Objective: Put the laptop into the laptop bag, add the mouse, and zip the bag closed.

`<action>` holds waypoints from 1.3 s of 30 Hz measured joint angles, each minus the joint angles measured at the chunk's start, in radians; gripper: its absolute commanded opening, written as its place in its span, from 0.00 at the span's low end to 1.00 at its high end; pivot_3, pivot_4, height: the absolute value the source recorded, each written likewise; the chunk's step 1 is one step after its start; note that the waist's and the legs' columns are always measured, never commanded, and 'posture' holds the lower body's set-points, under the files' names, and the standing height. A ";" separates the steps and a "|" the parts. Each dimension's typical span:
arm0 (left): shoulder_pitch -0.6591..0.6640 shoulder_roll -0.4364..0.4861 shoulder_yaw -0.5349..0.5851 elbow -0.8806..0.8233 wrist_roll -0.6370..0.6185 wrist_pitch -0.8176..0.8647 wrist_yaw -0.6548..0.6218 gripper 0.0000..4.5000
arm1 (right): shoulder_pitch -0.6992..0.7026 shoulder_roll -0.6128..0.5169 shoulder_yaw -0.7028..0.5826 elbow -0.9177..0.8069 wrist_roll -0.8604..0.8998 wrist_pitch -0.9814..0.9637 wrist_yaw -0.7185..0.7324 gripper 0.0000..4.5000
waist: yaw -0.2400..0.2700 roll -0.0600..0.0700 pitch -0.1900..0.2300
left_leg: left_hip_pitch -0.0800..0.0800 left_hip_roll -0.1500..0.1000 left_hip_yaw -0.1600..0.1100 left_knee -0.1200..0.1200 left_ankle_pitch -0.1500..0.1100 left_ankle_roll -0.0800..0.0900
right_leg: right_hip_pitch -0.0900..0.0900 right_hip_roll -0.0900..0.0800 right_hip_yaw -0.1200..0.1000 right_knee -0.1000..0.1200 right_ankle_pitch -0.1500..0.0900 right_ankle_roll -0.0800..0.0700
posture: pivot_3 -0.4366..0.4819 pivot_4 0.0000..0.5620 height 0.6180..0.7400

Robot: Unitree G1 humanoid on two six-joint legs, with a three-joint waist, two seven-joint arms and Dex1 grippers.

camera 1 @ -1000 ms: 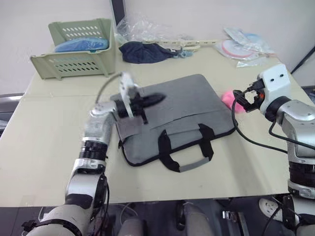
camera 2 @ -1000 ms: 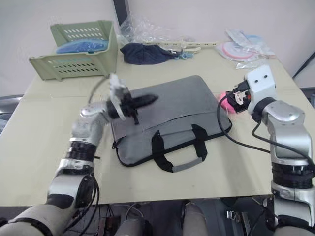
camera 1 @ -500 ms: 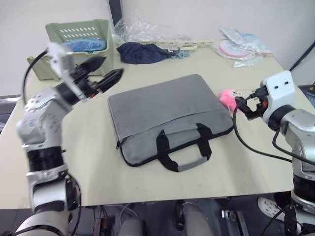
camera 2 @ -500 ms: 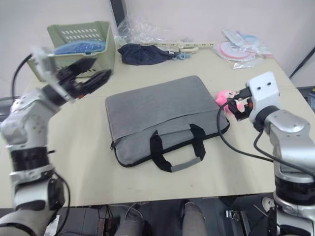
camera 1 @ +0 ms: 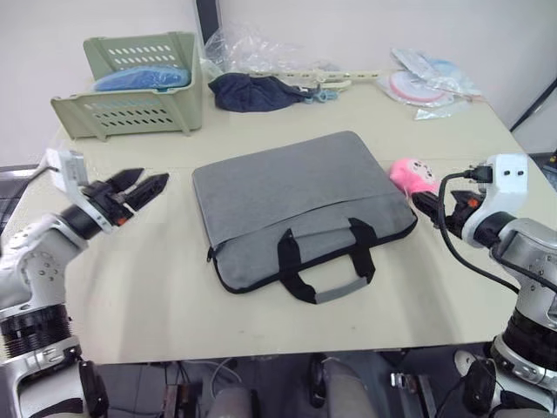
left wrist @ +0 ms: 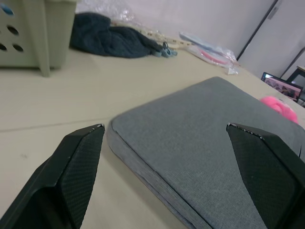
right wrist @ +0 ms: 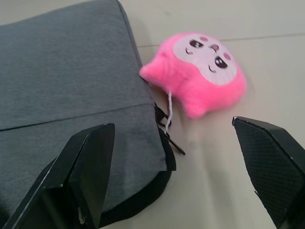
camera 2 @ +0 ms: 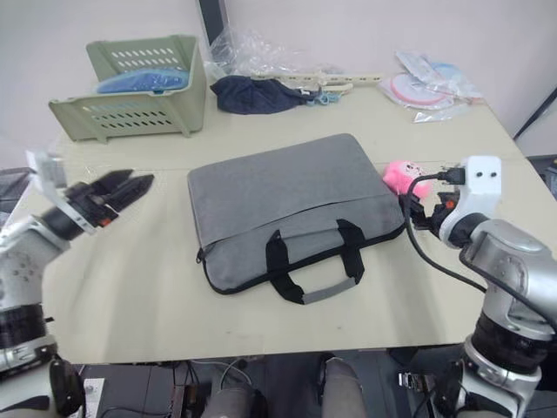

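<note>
Your laptop bag lies flat mid-table, grey fabric w/ black trim, its two black-and-grey handles flopped toward the robot's side. From the head views the zip edge looks shut along the front; can't tell if it's fully closed at the corners. Laptop & mouse: you can't see either one anywhere on the table, and whether they're inside the bag can't be told from outside.

Your L gripper hovers off the bag's left side, above bare tabletop, near but apart from the bag. Fingers spread wide, nothing between them; in the left wrist view the two black fingertips frame the bag's near corner w/ open space between.

Your R gripper hovers at the bag's right end, above the table. It's also spread wide & empty: the right wrist view shows one finger over the bag's edge and the other over bare table, w/ the pink plush toy ahead of them. The plush lies just beside the bag's right corner, face up; a thin white string from it runs down toward a black zip pull at the bag's edge. Can't tell if plush actually touches the bag.

Far side of the table: green plastic basket w/ something blue in it at back left, dark blue cloth bunched near back centre, clear plastic wrap behind it, and bagged discs at back right.
</note>
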 measured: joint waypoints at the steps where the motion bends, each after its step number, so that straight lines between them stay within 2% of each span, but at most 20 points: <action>1: -0.002 -0.005 -0.013 0.011 0.000 -0.004 0.002 0.98 | -0.003 0.010 -0.016 0.006 0.005 0.006 -0.005 0.97 | -0.002 0.000 0.000 | 0.001 0.000 0.001 0.000 0.000 0.000 | 0.000 0.000 0.000 0.001 0.000 -0.001 | 0.48 0.27 1.00; 8: -0.039 -0.087 -0.091 0.107 0.002 -0.003 0.049 0.98 | -0.012 0.112 -0.078 0.041 0.035 0.034 -0.045 0.97 | -0.008 0.000 0.000 | 0.001 0.000 0.002 0.000 0.001 -0.002 | 0.000 0.000 0.001 0.006 -0.001 -0.002 | 0.48 0.27 1.00; 25: -0.078 -0.115 -0.134 0.219 0.020 0.002 0.091 0.98 | 0.030 0.183 -0.108 0.133 0.056 -0.026 -0.083 0.97 | -0.018 0.000 0.000 | 0.005 0.000 0.003 0.001 0.001 -0.002 | 0.000 -0.001 0.001 0.010 -0.001 -0.002 | 0.48 0.27 1.00; 32: -0.094 -0.116 -0.122 0.260 0.022 0.003 0.145 0.98 | -0.020 0.243 -0.180 0.215 0.097 -0.061 -0.138 0.97 | -0.024 0.000 0.000 | 0.009 0.000 0.006 0.001 0.001 -0.002 | 0.000 -0.001 0.004 0.015 -0.002 -0.003 | 0.48 0.27 1.00; 39: -0.094 -0.124 -0.122 0.257 0.021 0.001 0.157 0.98 | -0.076 0.254 -0.216 0.220 0.150 -0.057 -0.181 0.97 | -0.023 0.000 0.000 | 0.011 0.000 0.006 0.001 0.001 -0.002 | 0.000 -0.002 0.005 0.016 -0.002 -0.003 | 0.48 0.27 1.00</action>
